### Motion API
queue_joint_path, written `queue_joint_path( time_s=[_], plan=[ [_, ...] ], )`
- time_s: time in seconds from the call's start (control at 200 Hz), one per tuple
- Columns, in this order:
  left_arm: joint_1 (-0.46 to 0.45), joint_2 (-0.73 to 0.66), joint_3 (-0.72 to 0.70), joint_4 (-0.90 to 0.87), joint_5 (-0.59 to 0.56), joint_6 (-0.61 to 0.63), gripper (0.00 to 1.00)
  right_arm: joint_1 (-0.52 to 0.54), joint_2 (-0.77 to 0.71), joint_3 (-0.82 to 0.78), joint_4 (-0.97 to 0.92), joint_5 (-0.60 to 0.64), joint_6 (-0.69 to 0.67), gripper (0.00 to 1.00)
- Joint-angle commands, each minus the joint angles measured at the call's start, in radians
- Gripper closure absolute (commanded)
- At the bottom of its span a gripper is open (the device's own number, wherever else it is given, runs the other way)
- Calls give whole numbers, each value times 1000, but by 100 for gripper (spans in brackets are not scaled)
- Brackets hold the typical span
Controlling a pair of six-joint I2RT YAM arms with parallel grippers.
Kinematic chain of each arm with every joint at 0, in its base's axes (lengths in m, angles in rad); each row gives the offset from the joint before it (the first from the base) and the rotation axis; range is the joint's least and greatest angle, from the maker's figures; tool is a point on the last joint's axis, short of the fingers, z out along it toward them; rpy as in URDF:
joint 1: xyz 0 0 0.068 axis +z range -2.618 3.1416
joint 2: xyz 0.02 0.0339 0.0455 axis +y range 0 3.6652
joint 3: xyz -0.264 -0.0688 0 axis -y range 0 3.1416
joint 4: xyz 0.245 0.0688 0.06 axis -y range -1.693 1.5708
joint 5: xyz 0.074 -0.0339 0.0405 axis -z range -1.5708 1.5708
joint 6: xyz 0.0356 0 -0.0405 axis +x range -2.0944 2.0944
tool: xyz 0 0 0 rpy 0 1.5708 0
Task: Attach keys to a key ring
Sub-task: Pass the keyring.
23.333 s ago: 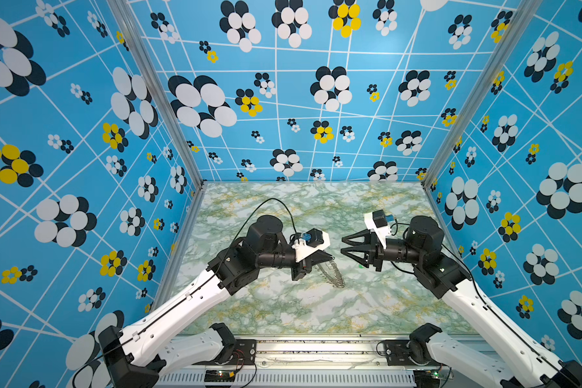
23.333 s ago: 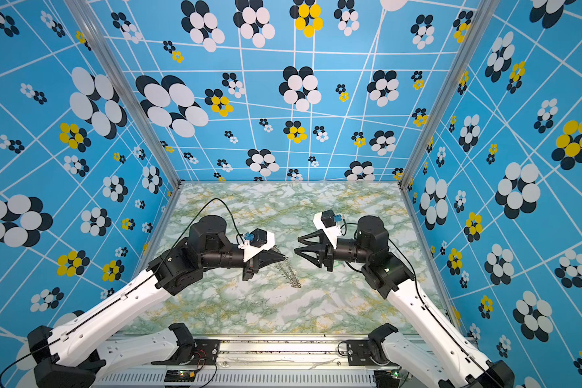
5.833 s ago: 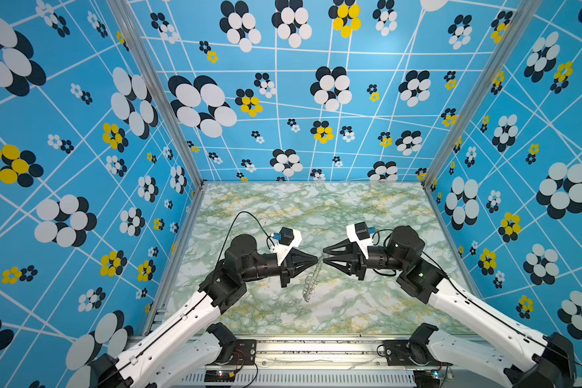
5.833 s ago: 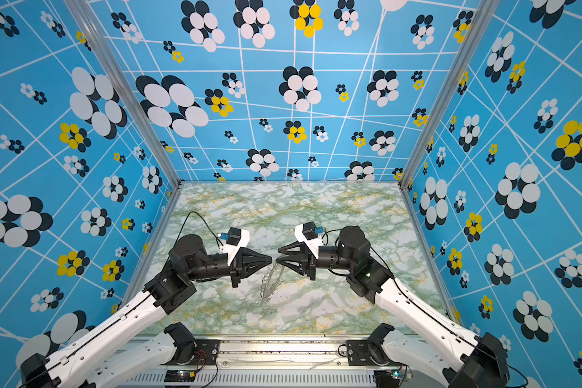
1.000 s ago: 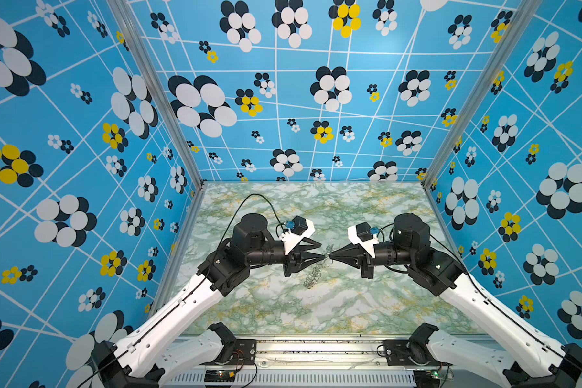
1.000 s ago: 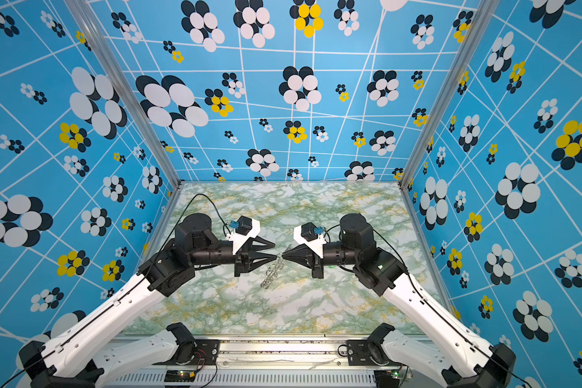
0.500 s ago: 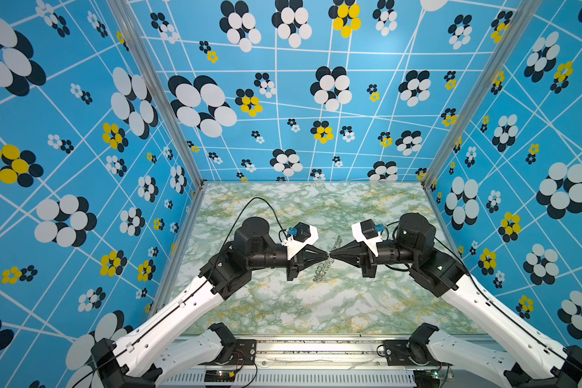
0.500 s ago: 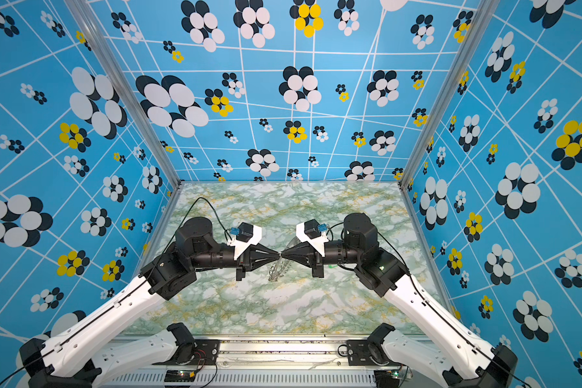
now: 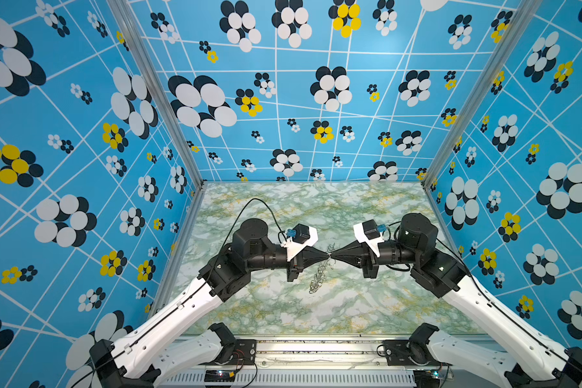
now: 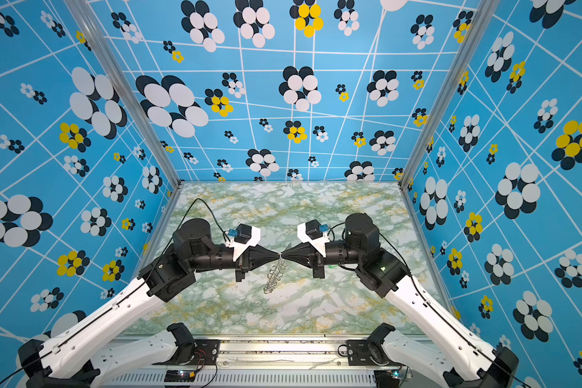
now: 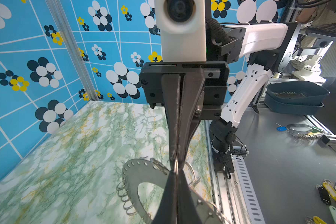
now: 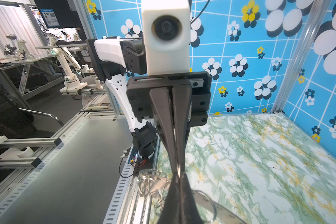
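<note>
Left gripper (image 9: 326,257), right gripper (image 9: 334,257) meet tip to tip, both pinched tight on key ring (image 9: 318,281) at rim loop (image 11: 176,166); ring hangs above table (image 9: 367,302), apparently steadied for threading.

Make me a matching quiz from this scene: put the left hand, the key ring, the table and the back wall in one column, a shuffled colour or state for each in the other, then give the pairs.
Things:
1. left hand
2. key ring
3. table
4. back wall

Descriptions:
A. green and white marble pattern
B. shut, tip to tip with the right hand
C. blue with flower shapes
D. grey metal, edged with wire loops

Pairs: 1-B, 2-D, 3-A, 4-C.
</note>
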Motion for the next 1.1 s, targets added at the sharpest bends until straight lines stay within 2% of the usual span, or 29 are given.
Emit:
queue_joint_path(
  time_s=[0.0,0.055,0.145,0.28,0.63,0.92,1.094],
  plan=[
    [-9,-20,-3,-10,-32,47,100,5,-19,18,15,-8,13,100],
    [-11,-24,10,-49,-50,76,100,4,-26,23,-47,17,-15,98],
    [-10,-31,39,-128,-77,134,100,5,-47,37,-160,70,-85,79],
    [-17,-30,88,-243,-109,217,100,5,-69,56,-269,110,-159,69],
    [-79,36,245,-484,-168,383,100,10,-27,81,-254,98,-208,68],
    [-119,106,378,-663,-224,482,100,31,2,103,-218,47,-204,73],
    [-125,123,404,-688,-229,505,100,31,3,112,-214,29,-199,76]
  ],
)
